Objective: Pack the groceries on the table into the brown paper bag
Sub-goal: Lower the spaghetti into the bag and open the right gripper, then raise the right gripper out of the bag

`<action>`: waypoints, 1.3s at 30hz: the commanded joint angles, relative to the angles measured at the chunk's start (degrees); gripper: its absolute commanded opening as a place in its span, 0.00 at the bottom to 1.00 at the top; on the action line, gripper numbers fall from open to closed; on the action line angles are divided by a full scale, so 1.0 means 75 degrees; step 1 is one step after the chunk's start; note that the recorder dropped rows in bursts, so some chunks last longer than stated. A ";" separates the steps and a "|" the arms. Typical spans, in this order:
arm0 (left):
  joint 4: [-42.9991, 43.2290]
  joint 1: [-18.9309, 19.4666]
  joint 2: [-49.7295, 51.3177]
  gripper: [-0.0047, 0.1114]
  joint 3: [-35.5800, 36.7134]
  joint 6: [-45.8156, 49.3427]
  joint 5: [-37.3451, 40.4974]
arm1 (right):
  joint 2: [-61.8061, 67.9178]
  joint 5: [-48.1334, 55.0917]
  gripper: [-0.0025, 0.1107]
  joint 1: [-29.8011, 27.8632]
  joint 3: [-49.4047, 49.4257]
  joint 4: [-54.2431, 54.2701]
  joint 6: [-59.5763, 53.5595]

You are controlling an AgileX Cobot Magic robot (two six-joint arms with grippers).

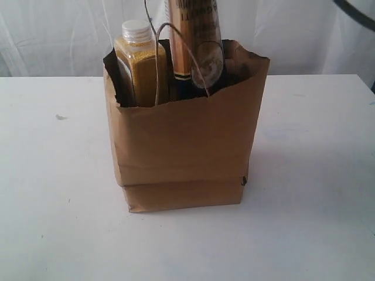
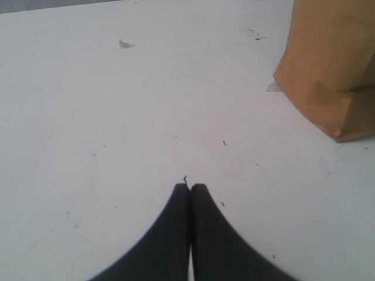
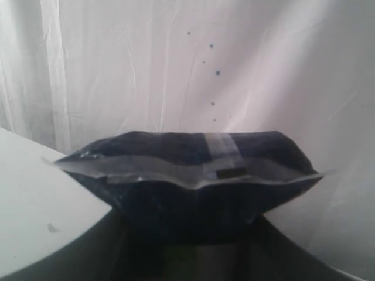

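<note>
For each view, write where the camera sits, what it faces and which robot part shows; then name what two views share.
Exterior view: off the arms, facing the brown paper bag on the table; no gripper shows.
Left wrist view: on the left arm, looking down at the table past the shut left gripper.
Right wrist view: on the right arm, facing the curtain, right gripper holding the spaghetti packet.
Shared: exterior and left wrist show the brown paper bag.

The spaghetti packet is cut off at the 12 o'clock frame edge; print unreadable. The brown paper bag hides its lower part and the base of the yellow-grain bottle. The right gripper is blurred, its tips behind the packet.
</note>
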 commanded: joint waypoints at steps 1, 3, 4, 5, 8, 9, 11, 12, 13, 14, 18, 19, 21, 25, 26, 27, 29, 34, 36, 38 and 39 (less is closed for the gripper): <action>-0.0006 0.0012 -0.0027 0.04 0.0051 0.0023 0.0017 | 0.0130 0.0378 0.02 -0.0046 -0.0174 -0.0210 0.0273; -0.0006 0.0012 -0.0027 0.04 0.0051 0.0023 0.0017 | 0.0400 0.0832 0.02 -0.0046 -0.0158 0.0068 0.0598; -0.0006 0.0012 -0.0027 0.04 0.0051 0.0023 0.0017 | 0.0467 0.0830 0.02 -0.0046 -0.0124 0.0068 0.0609; -0.0006 0.0012 -0.0027 0.04 0.0051 0.0023 0.0017 | 0.0579 0.0774 0.02 -0.0046 -0.0059 0.0068 0.0628; -0.0006 0.0012 -0.0027 0.04 0.0051 0.0023 0.0017 | 0.0784 0.0931 0.02 -0.0046 -0.0045 0.0229 0.0628; -0.0006 0.0012 -0.0027 0.04 0.0051 0.0023 0.0017 | 0.0912 0.1190 0.02 -0.0046 -0.0045 0.0342 0.0628; -0.0006 0.0012 -0.0027 0.04 0.0051 0.0023 0.0017 | 0.1085 0.1504 0.02 -0.0046 -0.0045 0.0416 0.0628; -0.0006 0.0012 -0.0027 0.04 0.0051 0.0023 0.0017 | 0.1167 0.1681 0.02 -0.0046 -0.0045 0.0461 0.0628; -0.0006 0.0012 -0.0027 0.04 0.0051 0.0023 0.0017 | 0.1247 0.1832 0.02 -0.0046 -0.0045 0.0507 0.0628; -0.0006 0.0012 -0.0027 0.04 0.0051 0.0023 0.0017 | 0.1365 0.2046 0.02 -0.0046 -0.0045 0.0573 0.0628; -0.0006 0.0012 -0.0027 0.04 0.0051 0.0023 0.0017 | 0.1602 0.2178 0.02 -0.0046 -0.0045 0.0806 0.0548; -0.0006 0.0012 -0.0027 0.04 0.0051 0.0023 0.0017 | 0.1645 0.2197 0.02 -0.0046 -0.0045 0.0879 0.0475; -0.0006 0.0012 -0.0027 0.04 0.0051 0.0023 0.0017 | 0.1678 0.2197 0.02 -0.0046 -0.0045 0.0917 0.0231; -0.0006 0.0012 -0.0027 0.04 0.0051 0.0023 0.0017 | 0.1511 0.2162 0.10 -0.0046 -0.0045 0.0772 0.0095; -0.0006 0.0012 -0.0027 0.04 0.0051 0.0023 0.0017 | 0.1448 0.2107 0.17 -0.0046 -0.0045 0.0772 -0.0038; -0.0006 0.0012 -0.0027 0.04 0.0051 0.0023 0.0017 | 0.1398 0.2086 0.25 -0.0046 -0.0045 0.0806 -0.0248; -0.0006 0.0012 -0.0027 0.04 0.0051 0.0023 0.0017 | 0.1299 0.2162 0.48 -0.0046 -0.0059 0.0956 -0.0664; -0.0006 0.0012 -0.0027 0.04 0.0051 0.0023 0.0017 | 0.1154 0.2606 0.68 -0.0046 -0.0059 0.0972 -0.0795; -0.0006 0.0012 -0.0027 0.04 0.0051 0.0023 0.0017 | 0.1023 0.2592 0.68 -0.0046 -0.0059 0.0924 -0.0917; -0.0006 0.0012 -0.0027 0.04 0.0051 0.0023 0.0017 | 0.0854 0.2479 0.68 -0.0032 -0.0059 0.0846 -0.0931; -0.0006 0.0012 -0.0027 0.04 0.0051 0.0023 0.0017 | 0.0769 0.2423 0.68 -0.0032 -0.0059 0.0811 -0.0931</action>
